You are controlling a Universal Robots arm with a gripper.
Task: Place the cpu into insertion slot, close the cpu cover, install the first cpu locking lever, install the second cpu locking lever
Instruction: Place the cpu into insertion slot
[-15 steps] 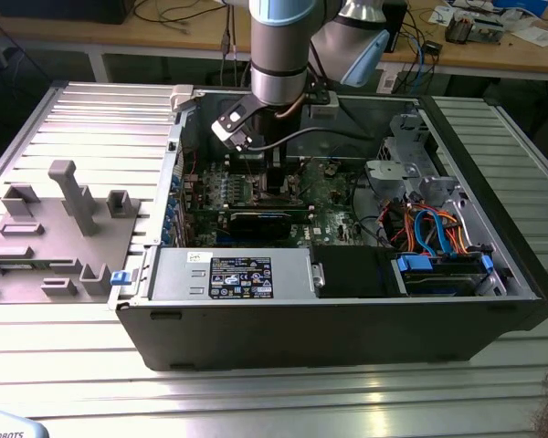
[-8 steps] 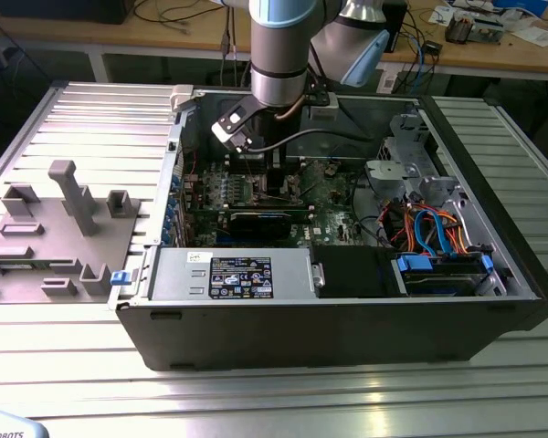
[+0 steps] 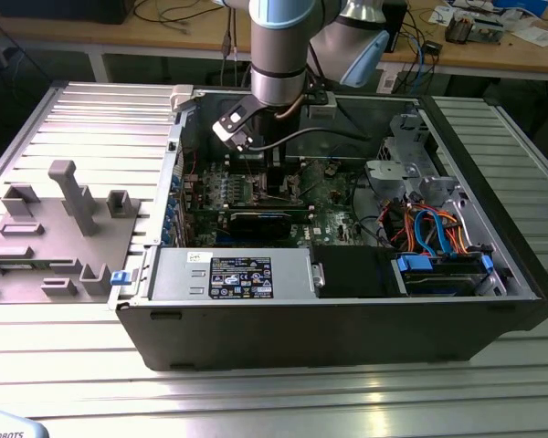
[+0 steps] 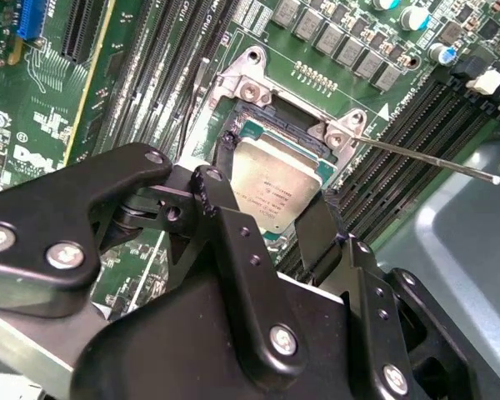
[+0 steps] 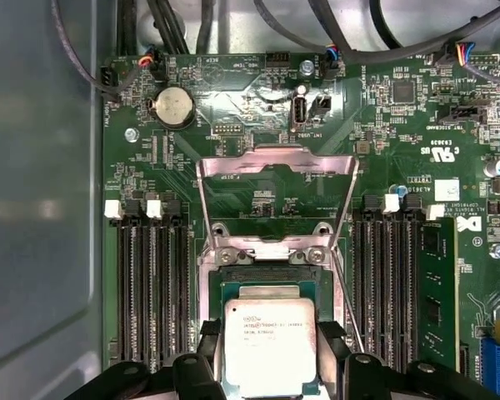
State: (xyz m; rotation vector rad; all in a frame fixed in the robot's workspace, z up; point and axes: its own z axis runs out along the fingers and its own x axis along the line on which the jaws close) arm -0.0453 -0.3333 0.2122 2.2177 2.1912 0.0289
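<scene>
Your arm (image 3: 279,55) reaches down into the open computer case (image 3: 347,328), which sits on the ribbed metal counter (image 3: 256,392). A grey tray of holders (image 3: 64,228) lies beside the case on the exterior view's left.

Your tool (image 4: 273,192) is pinching the chip (image 5: 269,343). Its black fingers (image 5: 332,340) press against two opposite edges, and the silver top with its print faces up. In both wrist views the chip sits right over the socket (image 5: 267,275) on the green circuit board (image 5: 400,125). The far strip of the dark socket shows past the chip's edge. You cannot tell from these views whether the chip is already seated or is just above the contacts.

The cover (image 5: 275,162) stands swung up and open on its hinge at the far side of the socket, with the board showing through its square window. A thin metal lever (image 4: 425,158) sticks out, unlatched, beside the socket. Long black memory slots (image 5: 150,283) run along both sides of the socket.
</scene>
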